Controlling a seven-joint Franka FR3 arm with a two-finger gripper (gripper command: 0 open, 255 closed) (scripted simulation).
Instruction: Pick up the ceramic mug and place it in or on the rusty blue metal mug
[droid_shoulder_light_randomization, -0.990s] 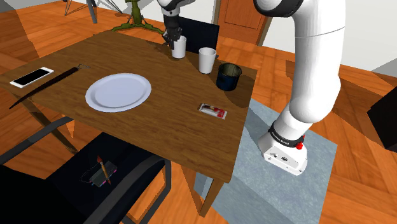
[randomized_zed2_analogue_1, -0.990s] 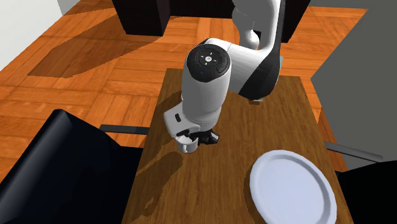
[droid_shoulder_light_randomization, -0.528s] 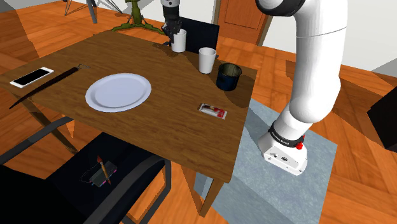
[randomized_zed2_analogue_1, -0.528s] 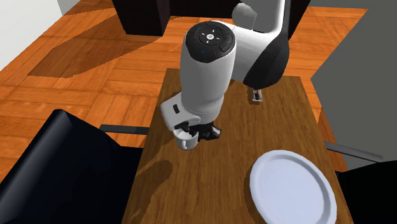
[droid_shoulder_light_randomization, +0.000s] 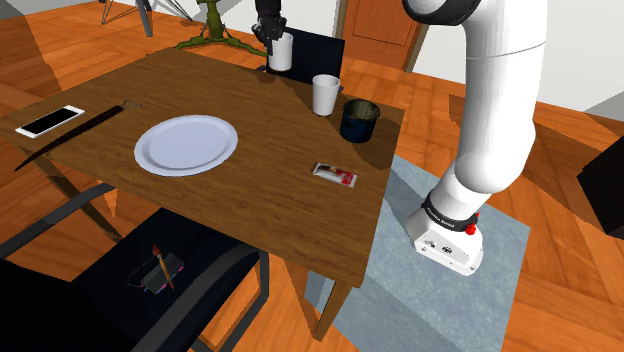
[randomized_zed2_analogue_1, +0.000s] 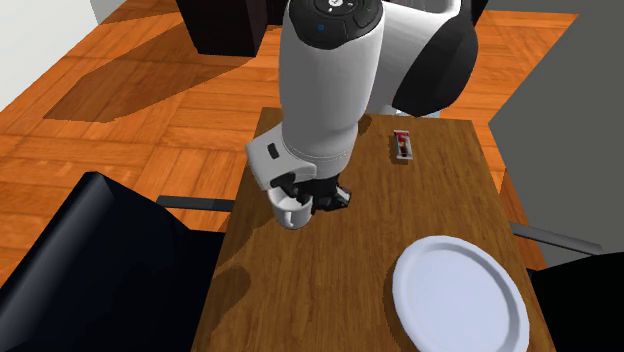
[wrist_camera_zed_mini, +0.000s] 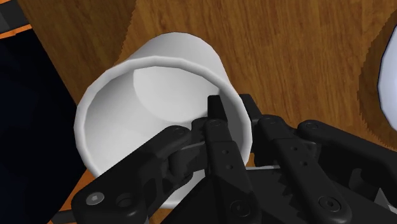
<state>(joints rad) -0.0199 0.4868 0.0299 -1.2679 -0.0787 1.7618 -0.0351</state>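
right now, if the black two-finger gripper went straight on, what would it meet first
Past the white mug the gripper clasps, probably the brown wooden table near its edge by the black chair; depth unclear.

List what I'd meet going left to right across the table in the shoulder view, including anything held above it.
phone → white plate → white mug, held above the table's far edge by the gripper → white cup → dark blue mug
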